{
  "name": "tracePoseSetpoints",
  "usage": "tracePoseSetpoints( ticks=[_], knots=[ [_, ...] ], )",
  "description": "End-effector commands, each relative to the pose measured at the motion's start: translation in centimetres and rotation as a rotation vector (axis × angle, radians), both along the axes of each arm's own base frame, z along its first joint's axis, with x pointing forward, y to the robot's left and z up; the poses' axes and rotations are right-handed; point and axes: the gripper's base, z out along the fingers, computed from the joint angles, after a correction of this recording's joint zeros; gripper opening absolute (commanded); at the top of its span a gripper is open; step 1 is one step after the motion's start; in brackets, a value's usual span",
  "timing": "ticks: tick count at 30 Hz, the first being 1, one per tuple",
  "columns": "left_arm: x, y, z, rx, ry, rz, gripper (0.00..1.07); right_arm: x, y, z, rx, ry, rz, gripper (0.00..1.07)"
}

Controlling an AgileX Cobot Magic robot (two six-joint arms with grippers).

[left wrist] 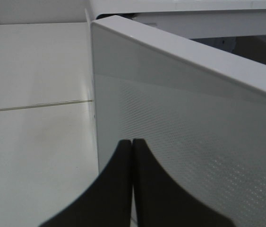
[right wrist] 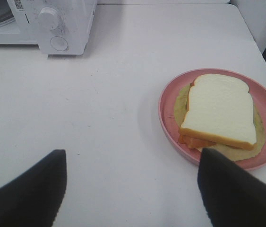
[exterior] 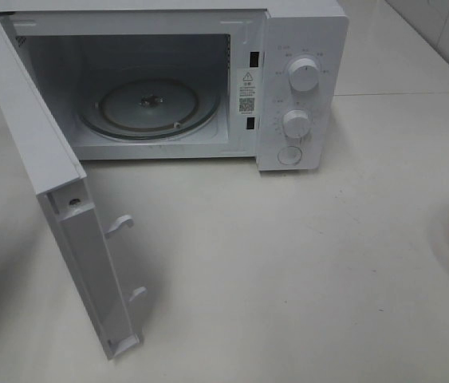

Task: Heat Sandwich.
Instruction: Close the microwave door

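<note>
Black left hand (left wrist: pixel 133 189) is pressed closed, empty, by the microwave door (left wrist: pixel 194 142); right hand (right wrist: pixel 133 189) gapes wide, empty, near the sandwich (right wrist: pixel 220 111).

Sandwich (right wrist: pixel 221 111) (white bread), flat on plate (right wrist: pixel 170 94)

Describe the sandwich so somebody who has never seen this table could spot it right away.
Start at the white microwave with its door swung open, then look to the right across the pale table to the round pink plate. The sandwich lies on it: white bread with tan crust and an orange layer at one edge, the only food in sight.
</note>
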Motion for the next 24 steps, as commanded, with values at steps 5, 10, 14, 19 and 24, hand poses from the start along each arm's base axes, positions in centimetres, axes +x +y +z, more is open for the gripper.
tracePoseSetpoints(
  ticks=[5,10,14,19,24],
  knots=[
    [0.5,-2.0,-0.8,-0.019,-0.024,-0.130,0.00,-0.4,-0.1,0.0,0.002,-0.031,-0.007,0.74],
    [0.6,-3.4,-1.7,0.009,-0.015,-0.201,0.00,-0.4,-0.1,0.0,0.002,-0.031,-0.007,0.74],
    [0.8,-4.2,-2.2,0.013,-0.003,-0.204,0.00,-0.4,-0.1,0.0,0.002,-0.031,-0.007,0.74],
    [0.7,-5.2,-2.4,0.060,-0.018,-0.201,0.00,-0.4,-0.1,0.0,0.002,-0.031,-0.007,0.74],
    [0.6,-5.9,-2.3,0.076,-0.034,-0.161,0.00,-0.4,-0.1,0.0,0.002,-0.031,-0.007,0.74]
  ],
)
